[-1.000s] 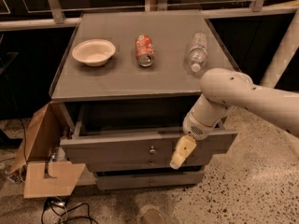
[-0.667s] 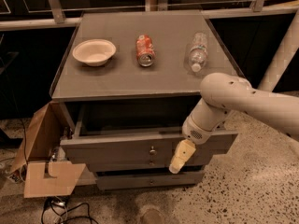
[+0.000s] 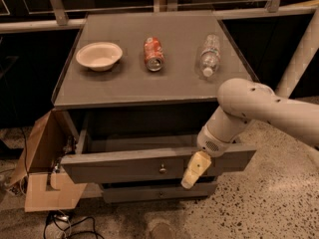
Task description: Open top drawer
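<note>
The top drawer (image 3: 129, 167) is a wide grey wooden drawer, pulled out from the cabinet, with a small round brass knob (image 3: 162, 170) at the centre of its front panel. My gripper (image 3: 192, 173) hangs in front of the drawer's front panel, just right of the knob, cream-coloured finger pointing down. It does not touch the knob. The white arm (image 3: 259, 108) reaches in from the right. A narrower grey drawer (image 3: 154, 192) shows below, only slightly out.
On the cabinet top (image 3: 124, 78) lie a white bowl (image 3: 98, 55), a red can (image 3: 153, 54) on its side and a clear plastic bottle (image 3: 210, 55). An open cardboard box (image 3: 42, 168) stands at the left, cables (image 3: 65, 223) on the speckled floor.
The arm has shifted slightly; the gripper stays in front of the open drawer's panel. The drawer has moved further out.
</note>
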`<state>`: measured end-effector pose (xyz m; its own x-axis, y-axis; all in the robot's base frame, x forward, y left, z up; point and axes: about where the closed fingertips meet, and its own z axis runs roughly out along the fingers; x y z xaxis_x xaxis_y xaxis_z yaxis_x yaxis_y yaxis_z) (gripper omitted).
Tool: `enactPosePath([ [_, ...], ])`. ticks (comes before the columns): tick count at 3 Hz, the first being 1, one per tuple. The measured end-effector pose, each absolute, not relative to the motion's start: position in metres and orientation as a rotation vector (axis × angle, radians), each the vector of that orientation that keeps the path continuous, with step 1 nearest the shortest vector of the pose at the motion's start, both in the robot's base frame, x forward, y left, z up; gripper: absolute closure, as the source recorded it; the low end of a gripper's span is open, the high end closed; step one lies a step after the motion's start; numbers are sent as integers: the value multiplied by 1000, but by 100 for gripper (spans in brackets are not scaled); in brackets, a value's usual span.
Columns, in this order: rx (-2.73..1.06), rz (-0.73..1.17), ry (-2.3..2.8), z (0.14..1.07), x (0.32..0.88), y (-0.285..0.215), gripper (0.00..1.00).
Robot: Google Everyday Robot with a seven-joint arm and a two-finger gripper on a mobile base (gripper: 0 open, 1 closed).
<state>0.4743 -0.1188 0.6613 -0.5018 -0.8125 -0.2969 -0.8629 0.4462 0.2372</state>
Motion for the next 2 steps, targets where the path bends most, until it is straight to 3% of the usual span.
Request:
enactPosePath([
  [2, -1386, 604, 2648, 675, 411, -134, 0],
])
